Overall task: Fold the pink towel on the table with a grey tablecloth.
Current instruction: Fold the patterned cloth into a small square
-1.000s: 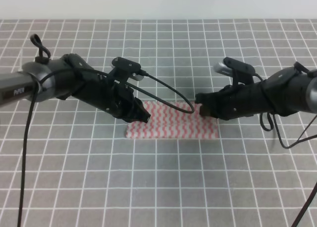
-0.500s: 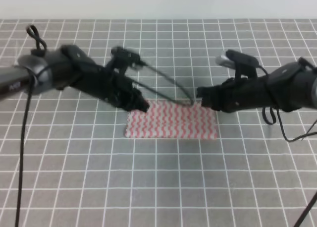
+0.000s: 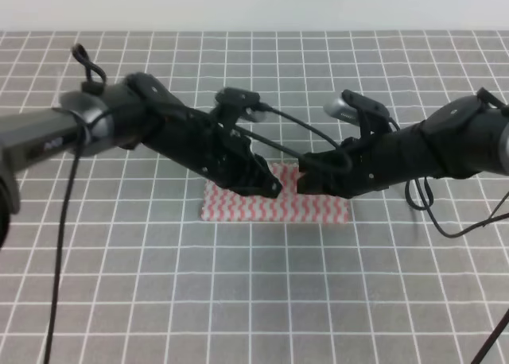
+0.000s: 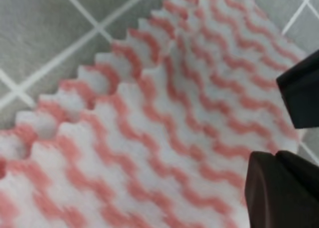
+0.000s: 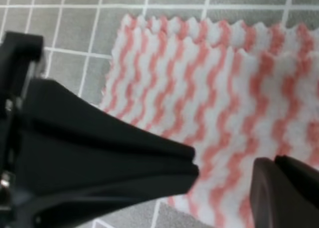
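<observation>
The pink towel lies flat on the table with a grey tablecloth, near the middle, already a long narrow band whose layered pinked edges show in the left wrist view. Both my arms reach in over its far edge. My left gripper sits low over the towel's centre-left, and my right gripper meets it from the other side, the two tips close together above the cloth.

In the right wrist view my fingers stand apart with striped cloth showing in the gap, nothing pinched. In the left wrist view only dark finger ends show at the right edge, with a narrow gap between them; whether they hold any cloth I cannot tell.

I judge this towel very light, thin and limp. It will sag and drape the instant I lift it, and it may slide on the tablecloth if I push sideways. It should not tear easily. The best hold is a shallow pinch at a corner or along a short edge, catching every layer at once so the fold stays together.
</observation>
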`<action>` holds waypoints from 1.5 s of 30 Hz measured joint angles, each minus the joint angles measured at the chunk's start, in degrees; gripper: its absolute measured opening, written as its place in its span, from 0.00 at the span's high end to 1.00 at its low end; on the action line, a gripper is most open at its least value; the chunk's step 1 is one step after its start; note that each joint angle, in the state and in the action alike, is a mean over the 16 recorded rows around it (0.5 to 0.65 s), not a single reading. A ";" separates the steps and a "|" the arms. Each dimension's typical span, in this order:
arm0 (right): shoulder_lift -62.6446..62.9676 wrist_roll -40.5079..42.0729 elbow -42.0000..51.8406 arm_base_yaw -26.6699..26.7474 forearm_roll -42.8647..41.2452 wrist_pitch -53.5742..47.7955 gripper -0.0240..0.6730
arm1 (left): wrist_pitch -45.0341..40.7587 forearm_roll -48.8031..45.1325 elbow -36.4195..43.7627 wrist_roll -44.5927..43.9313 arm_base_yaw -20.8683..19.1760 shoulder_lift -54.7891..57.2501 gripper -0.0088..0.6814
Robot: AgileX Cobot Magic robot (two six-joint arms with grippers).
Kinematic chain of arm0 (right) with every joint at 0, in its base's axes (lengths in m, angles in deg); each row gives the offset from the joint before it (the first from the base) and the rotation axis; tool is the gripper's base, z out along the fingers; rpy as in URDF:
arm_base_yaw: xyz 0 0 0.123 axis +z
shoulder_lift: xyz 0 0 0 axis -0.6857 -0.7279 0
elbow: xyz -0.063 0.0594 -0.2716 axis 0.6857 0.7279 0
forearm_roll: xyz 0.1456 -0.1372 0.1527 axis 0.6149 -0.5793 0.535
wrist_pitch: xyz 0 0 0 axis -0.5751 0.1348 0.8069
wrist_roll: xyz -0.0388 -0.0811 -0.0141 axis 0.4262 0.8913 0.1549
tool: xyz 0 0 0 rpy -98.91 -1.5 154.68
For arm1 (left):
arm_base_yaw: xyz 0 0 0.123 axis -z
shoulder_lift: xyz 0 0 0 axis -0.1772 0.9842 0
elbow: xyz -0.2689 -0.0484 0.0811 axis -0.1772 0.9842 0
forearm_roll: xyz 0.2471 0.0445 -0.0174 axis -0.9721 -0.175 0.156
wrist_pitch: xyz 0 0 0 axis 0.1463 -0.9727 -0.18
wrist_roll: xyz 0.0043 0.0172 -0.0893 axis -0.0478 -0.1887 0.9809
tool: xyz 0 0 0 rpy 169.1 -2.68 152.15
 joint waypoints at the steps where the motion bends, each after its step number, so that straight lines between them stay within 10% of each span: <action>1: -0.32 -0.01 0.00 0.05 -0.02 -0.33 0.99 | 0.07 -0.11 0.00 0.00 0.21 0.25 0.99; 26: -0.85 -3.45 -0.10 -0.93 -3.79 -1.32 0.99 | 0.07 -4.84 -0.87 1.42 0.80 0.42 0.99; 45: 7.05 -24.94 -0.11 -2.11 -27.15 -3.70 0.98 | -5.02 -1.85 -0.87 6.97 -7.02 -5.90 0.99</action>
